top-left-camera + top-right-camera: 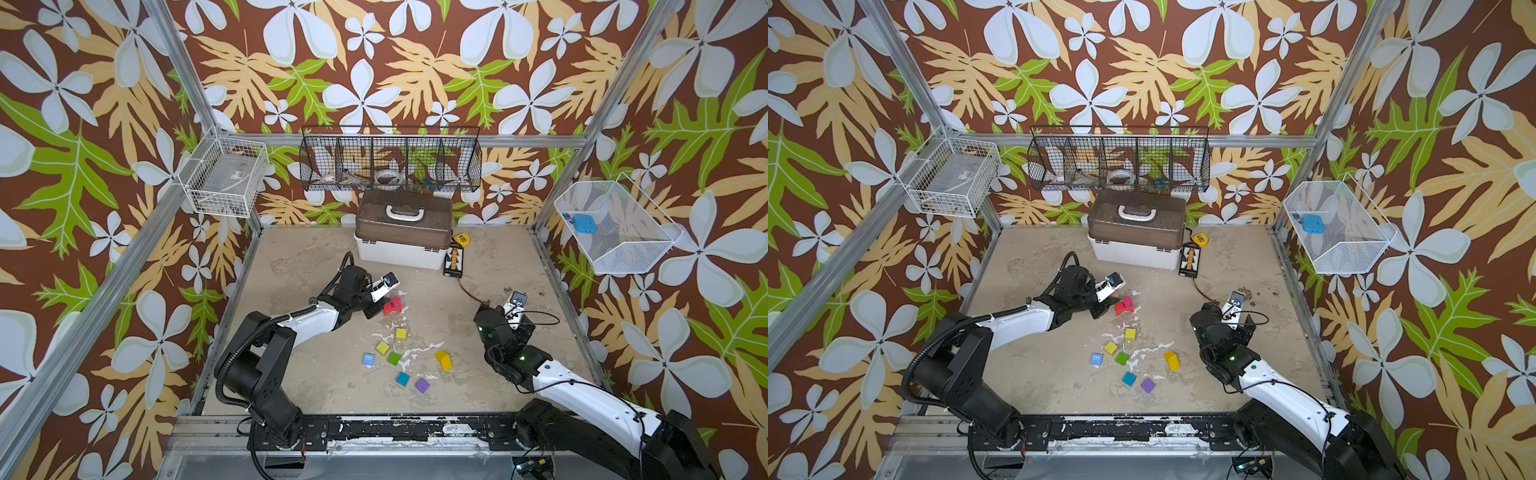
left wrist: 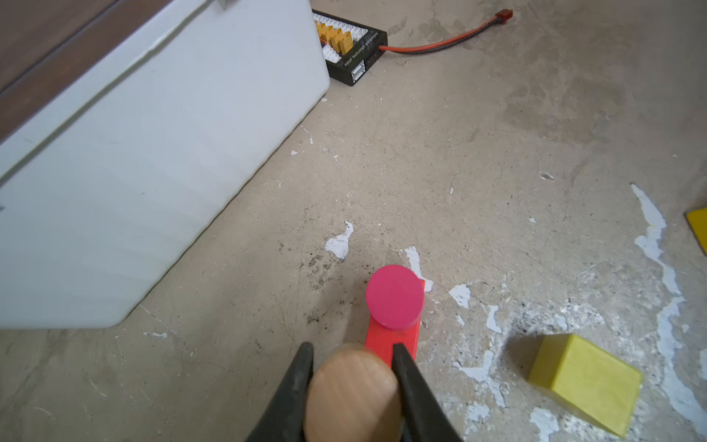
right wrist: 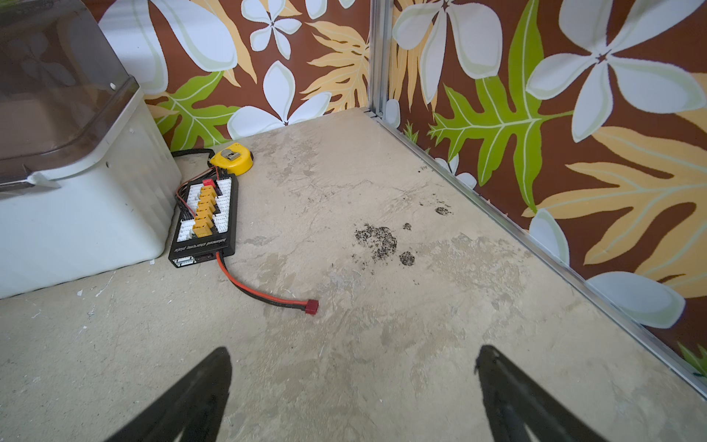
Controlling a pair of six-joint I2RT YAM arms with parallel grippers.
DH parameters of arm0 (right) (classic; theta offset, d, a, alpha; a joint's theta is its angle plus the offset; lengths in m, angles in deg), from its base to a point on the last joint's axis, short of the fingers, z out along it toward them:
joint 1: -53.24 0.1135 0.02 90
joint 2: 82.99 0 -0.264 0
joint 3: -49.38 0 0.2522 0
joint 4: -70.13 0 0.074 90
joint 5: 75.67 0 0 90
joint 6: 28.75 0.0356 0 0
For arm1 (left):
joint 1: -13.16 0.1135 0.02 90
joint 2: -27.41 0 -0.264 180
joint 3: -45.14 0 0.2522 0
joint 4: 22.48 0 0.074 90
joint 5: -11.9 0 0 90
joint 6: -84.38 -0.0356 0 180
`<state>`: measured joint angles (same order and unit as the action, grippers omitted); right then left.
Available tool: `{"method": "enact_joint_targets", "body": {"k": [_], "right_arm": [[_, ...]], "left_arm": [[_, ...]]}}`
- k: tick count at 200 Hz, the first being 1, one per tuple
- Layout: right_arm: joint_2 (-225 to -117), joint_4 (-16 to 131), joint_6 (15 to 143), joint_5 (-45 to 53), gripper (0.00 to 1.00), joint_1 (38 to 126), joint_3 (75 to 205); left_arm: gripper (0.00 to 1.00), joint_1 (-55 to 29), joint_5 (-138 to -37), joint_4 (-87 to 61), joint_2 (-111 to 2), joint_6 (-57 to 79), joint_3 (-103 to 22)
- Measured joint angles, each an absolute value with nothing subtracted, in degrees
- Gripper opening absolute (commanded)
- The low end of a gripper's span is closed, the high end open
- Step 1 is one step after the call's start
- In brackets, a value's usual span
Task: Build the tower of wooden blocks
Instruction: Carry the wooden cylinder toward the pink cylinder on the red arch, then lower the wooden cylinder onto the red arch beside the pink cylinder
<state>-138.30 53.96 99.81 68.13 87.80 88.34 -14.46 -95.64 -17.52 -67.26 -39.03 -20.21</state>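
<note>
The left gripper (image 2: 352, 346) pinches a round tan wood block (image 2: 354, 394) between its two black jaws. It holds the block at the left end of the flat red wood block (image 2: 394, 338), which lies on the floor in the middle, a bit to the left. I cannot tell if the tan block touches the red one yet. A round pink wood block (image 2: 395, 296) stands upright on the right end of the red one.

I think the tower is only just started, and the step now is to put the tan block next to the pink one.

The next move needs care. The tan block should go straight down and sit flat on the bare red end. Then the jaws should open slowly, so the pink block does not get bumped.

The right gripper (image 3: 354, 352) waits on the right, well apart, with its jaws spread wide and nothing in them.

A small yellow wood cube (image 1: 401, 333) and other painted cubes lie loose, nearer than the red block.
</note>
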Motion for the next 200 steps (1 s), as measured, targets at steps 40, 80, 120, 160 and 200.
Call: {"method": "enact_joint_targets", "body": {"k": [40, 80, 120, 160, 200], "right_arm": [[-138.41, 53.94, 99.81, 68.13, 1.0, 87.8, 88.34], [-138.78, 53.94, 99.81, 68.11, 1.0, 87.8, 88.44], [-138.85, 53.94, 99.81, 68.11, 1.0, 87.8, 88.53], [-139.17, 53.94, 99.81, 68.09, 1.0, 87.8, 88.55], [-139.57, 53.76, 99.79, 68.09, 1.0, 87.8, 88.77]], "left_arm": [[0.0, -14.46, -96.34, -12.05, -68.97, -41.61, -22.09], [0.0, -14.46, -96.95, -9.85, -70.54, -42.07, -22.55], [0.0, -14.46, -97.65, -9.58, -72.47, -42.35, -23.87], [0.0, -14.46, -97.87, -9.39, -74.02, -42.57, -24.63], [0.0, -14.46, -97.87, -9.3, -74.72, -42.57, -25.24]]}}
